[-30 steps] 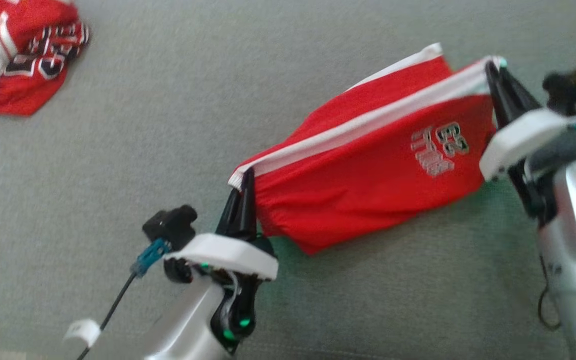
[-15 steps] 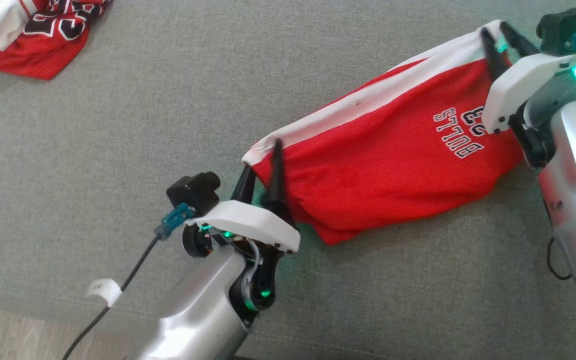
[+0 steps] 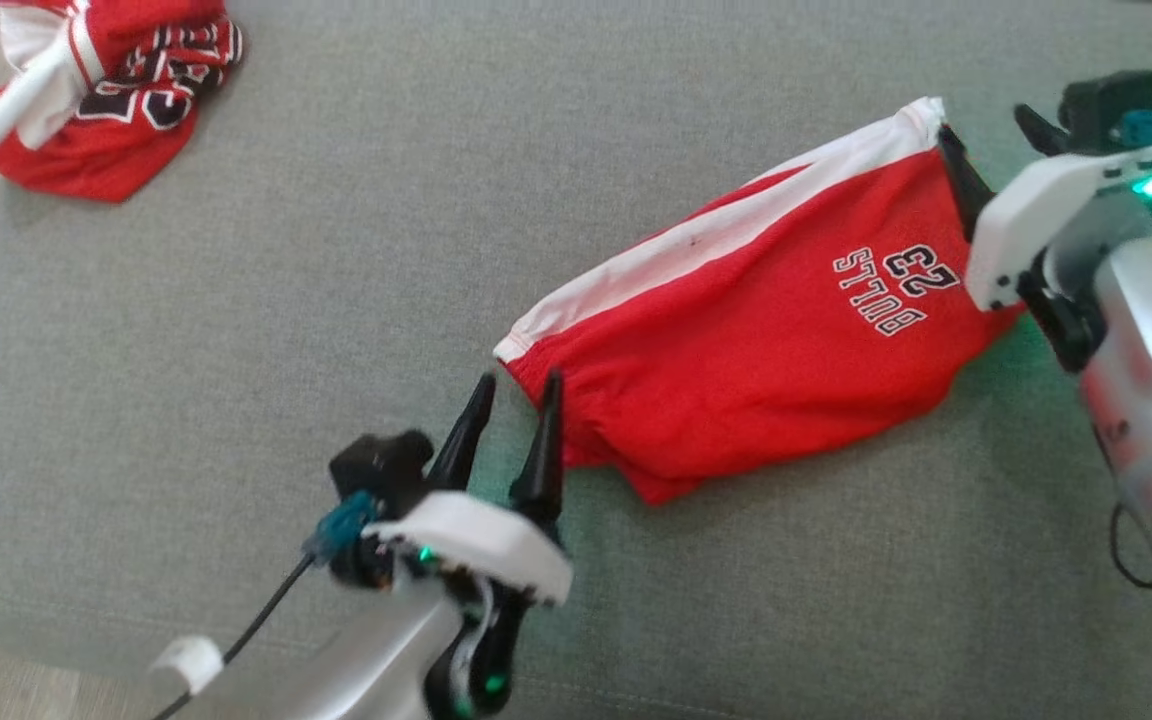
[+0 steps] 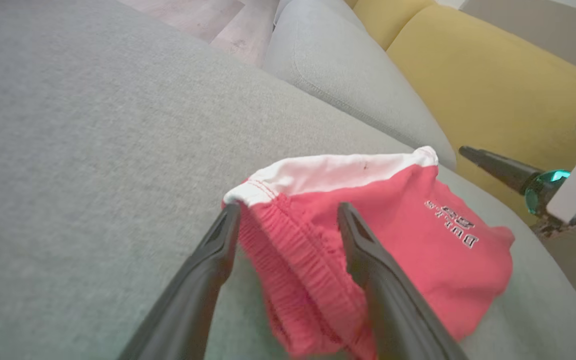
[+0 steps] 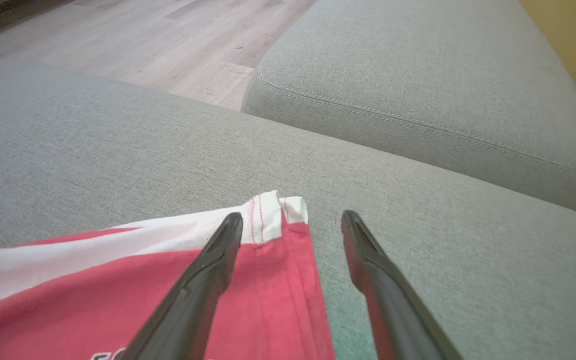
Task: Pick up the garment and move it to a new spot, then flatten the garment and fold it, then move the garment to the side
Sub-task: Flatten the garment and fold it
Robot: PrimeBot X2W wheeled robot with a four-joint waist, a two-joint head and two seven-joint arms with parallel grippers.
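The red garment [image 3: 756, 340] lay rumpled on the grey sofa cushion [image 3: 286, 300], toward its right edge. The left tool [image 3: 520, 378] and right tool [image 3: 984, 120] gaped wide, holding nothing. The cloth looked light, limp and slippery, best pinched at its waistband and hem corners.

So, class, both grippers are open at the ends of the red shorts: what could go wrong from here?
The left gripper straddles the waistband of the red shorts; pulling back might snag and drag them. The right gripper has one finger over the hem corner, same risk. The lower edge lies bunched, so a fold now may come out crooked.
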